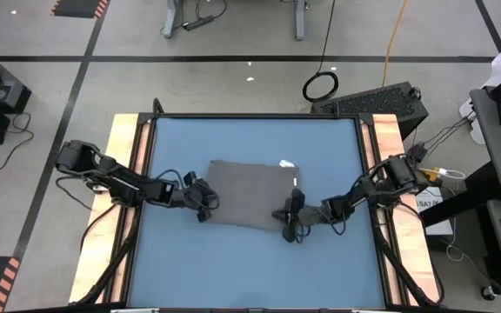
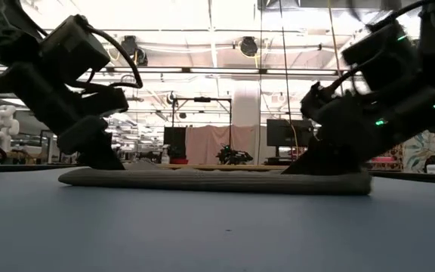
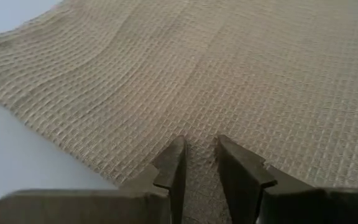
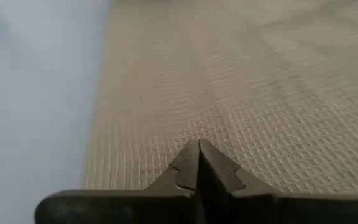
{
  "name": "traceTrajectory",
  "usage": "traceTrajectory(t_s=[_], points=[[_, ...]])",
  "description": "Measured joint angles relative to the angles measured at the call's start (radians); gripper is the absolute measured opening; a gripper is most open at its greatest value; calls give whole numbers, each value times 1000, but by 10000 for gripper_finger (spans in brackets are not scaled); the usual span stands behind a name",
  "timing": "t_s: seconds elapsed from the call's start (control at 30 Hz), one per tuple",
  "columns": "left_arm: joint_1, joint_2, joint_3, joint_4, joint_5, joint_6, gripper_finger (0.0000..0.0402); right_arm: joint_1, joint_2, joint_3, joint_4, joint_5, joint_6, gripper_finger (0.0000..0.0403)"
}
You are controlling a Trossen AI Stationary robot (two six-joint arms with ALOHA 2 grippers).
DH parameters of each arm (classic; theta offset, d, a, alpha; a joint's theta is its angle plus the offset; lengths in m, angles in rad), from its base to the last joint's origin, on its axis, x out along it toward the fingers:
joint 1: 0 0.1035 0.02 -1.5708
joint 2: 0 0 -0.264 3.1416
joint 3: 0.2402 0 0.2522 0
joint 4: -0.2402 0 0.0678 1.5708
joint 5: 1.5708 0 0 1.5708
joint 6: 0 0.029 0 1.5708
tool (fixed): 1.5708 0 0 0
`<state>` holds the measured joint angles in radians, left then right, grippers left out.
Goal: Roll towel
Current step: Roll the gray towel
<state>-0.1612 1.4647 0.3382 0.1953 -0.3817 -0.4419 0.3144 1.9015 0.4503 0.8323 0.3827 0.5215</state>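
The grey-brown towel lies flat on the blue table, with its white tag at the far right corner. In the low view it is a low flat strip. My left gripper is at the towel's near left corner, its fingers nearly together with cloth between them. My right gripper is at the near right corner, its fingers shut with their tips down on the cloth. My left gripper pinches a small ridge of the towel between its two fingers, close to the near left edge. The fingers slant down from the table's left. The rest of the towel lies flat on the table. My right gripper rests its shut fingertips on the towel's top near the near right edge, slanting down from the table's right. Whether any cloth is caught between them I cannot tell.
Bare blue tabletop surrounds the towel on all sides. Wooden rails run along the table's left and right edges. A black box and cables lie on the floor beyond the far edge.
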Motion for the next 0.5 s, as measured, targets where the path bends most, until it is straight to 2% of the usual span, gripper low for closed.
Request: traceTrajectory(t_s=[0.1,0.27,0.37,0.5], points=[[0,-9,-1,31,0,105,95,67,2,13,2,-7,59,3],[2,-51,12,10,8,209,96,160,2,66,-26,51,88,3],[-1,-99,40,18,16,212,96,172,-4,109,-44,46,41,3],[-37,-156,80,31,138,146,96,159,-68,165,-73,55,-74,3]])
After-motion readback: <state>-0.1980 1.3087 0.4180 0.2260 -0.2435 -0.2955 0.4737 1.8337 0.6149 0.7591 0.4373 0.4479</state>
